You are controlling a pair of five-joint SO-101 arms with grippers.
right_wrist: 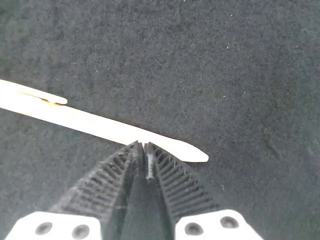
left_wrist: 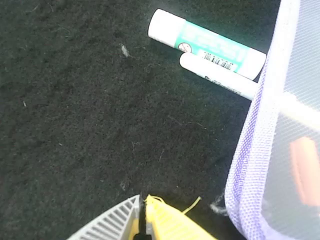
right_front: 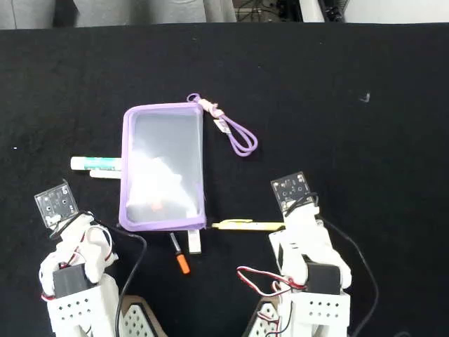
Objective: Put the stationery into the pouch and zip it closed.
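A purple pouch with a translucent face lies flat left of centre, and something orange shows through it. A teal glue stick and a white pen lie against its left side. A yellow pen lies off its near right corner, and an orange-capped marker sits below it. My left gripper is shut and empty beside the pouch edge, short of the glue stick. My right gripper is shut, its tips just over the yellow pen and holding nothing.
A purple cord loop trails from the pouch's far right corner. A small white item lies next to the marker. The left arm and right arm stand at the near edge. Black cloth covers the table.
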